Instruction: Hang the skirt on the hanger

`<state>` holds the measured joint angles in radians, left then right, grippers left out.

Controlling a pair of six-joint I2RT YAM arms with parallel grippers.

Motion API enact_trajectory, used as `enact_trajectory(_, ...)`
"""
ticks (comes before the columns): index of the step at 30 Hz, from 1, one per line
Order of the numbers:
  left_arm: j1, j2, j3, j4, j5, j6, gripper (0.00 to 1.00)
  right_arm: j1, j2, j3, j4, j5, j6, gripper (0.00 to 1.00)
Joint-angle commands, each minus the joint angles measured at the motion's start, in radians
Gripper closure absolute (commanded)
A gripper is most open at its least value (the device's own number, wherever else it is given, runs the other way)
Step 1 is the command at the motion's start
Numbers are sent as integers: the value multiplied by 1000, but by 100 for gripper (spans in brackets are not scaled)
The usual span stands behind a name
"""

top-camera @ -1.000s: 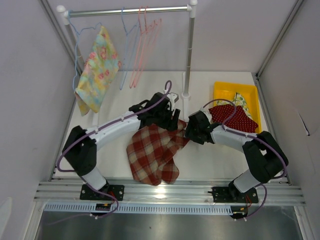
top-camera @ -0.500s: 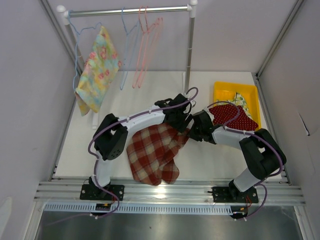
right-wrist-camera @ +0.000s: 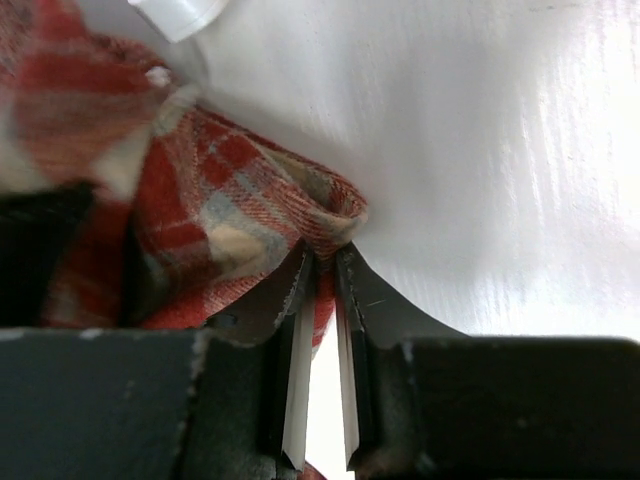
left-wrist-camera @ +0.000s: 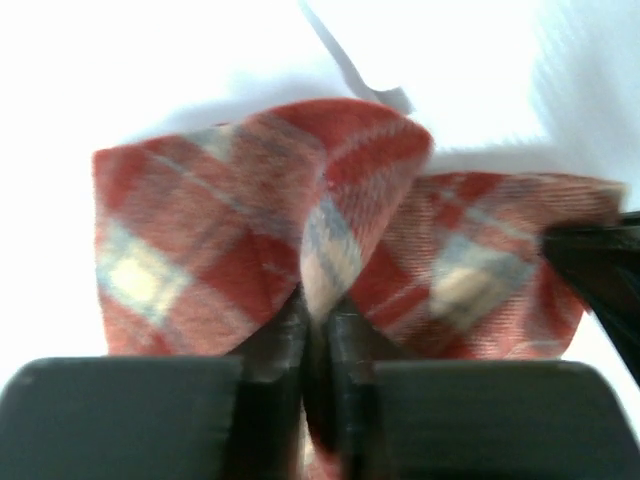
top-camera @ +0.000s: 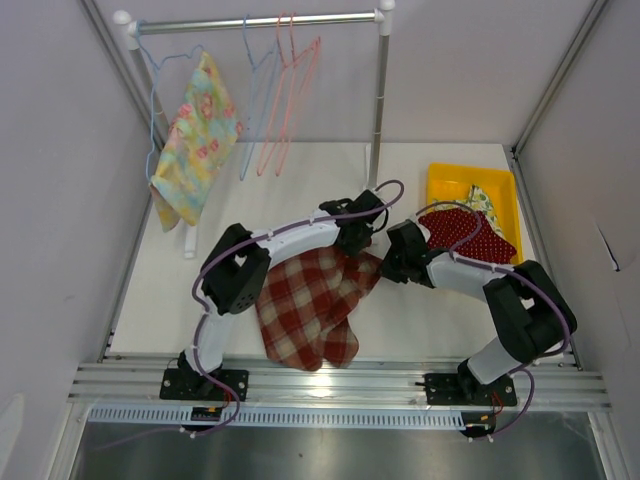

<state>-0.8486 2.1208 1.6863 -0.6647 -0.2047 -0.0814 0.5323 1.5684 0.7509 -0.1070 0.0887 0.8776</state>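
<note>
I see left tool (left-wrist-camera: 318,312) and right tool (right-wrist-camera: 322,268) each clamped on the skirt (top-camera: 305,310) edge, side by side. Lift not begun; hanger (top-camera: 285,100) far ahead, bare.

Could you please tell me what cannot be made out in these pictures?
- Top view: where the left gripper and right gripper pinch the plaid skirt is hidden under their own bodies.
- Left wrist view: blur hides the skirt's waistband.
- Top view: the red dotted cloth covers most of the yellow bin's contents.
</note>
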Motion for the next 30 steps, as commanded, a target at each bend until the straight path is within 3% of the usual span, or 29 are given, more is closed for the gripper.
enact_trajectory(1,9,-44,65,-24,-88,25,100,-6,-59,56,-81,28,-51,84)
enact_trajectory(7,89,-270,52,-105,-159,8,100,-31,-169,238,-273,108,-166,89)
enact_trajectory(14,219,-577,-28,-168,-173,-24,100,-146,-327,428,-433,128,-288,90)
enact_trajectory(23,224,-916,-186,-184,-148,-96,100,-166,-455,610,-546,72,-426,91)
enact_trajectory(30,223,-1174,-281,-180,-18,-101,100,-115,-626,633,-566,-4,-571,91)
